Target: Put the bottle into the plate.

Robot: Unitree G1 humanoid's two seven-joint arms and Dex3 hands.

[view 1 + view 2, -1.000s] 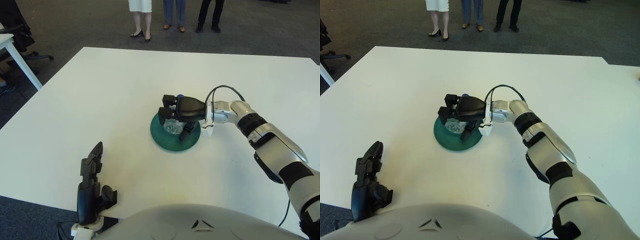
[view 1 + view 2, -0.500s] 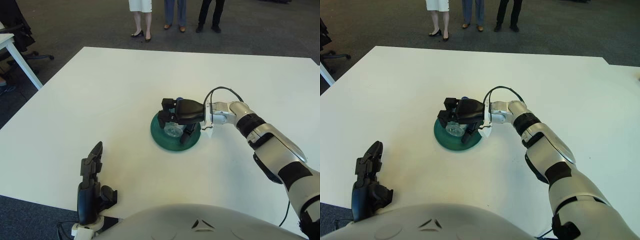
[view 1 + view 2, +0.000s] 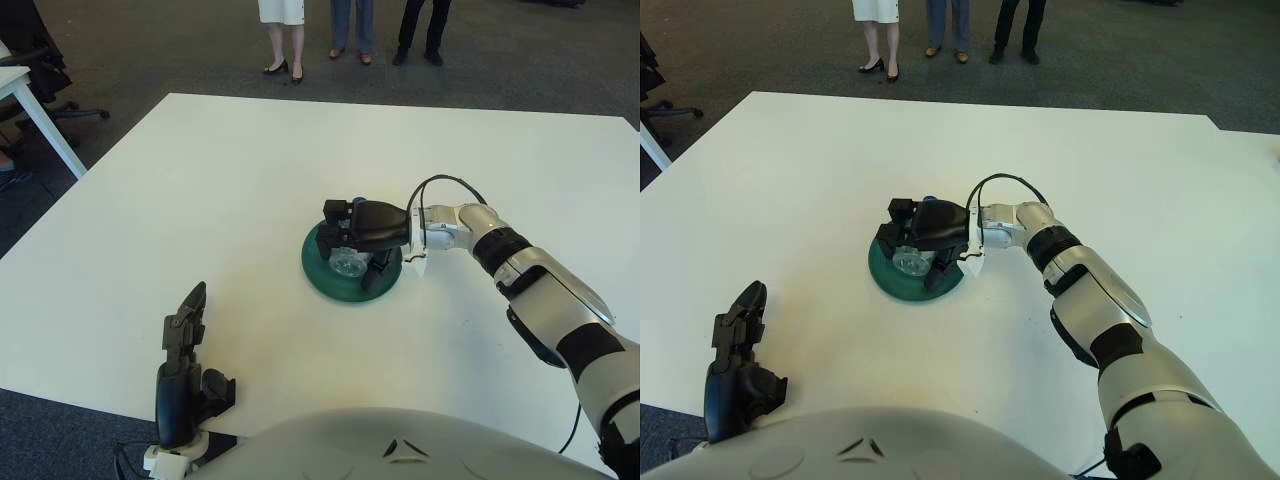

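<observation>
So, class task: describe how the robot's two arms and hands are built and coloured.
The right arm has silver-grey shells with black joint bands; a thin black cable loops above its white wrist. The right hand is black with blocky fingers. The left hand is black too, on a white cuff.

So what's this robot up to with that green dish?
The robot's right hand is wrapped around a small clear plastic bottle with a blue cap, holding it low over the round dark green plate in the middle of the white table. Whether the bottle touches the plate is unclear, and the hand has not let go. The left hand shows at the table's near edge, idle.
</observation>
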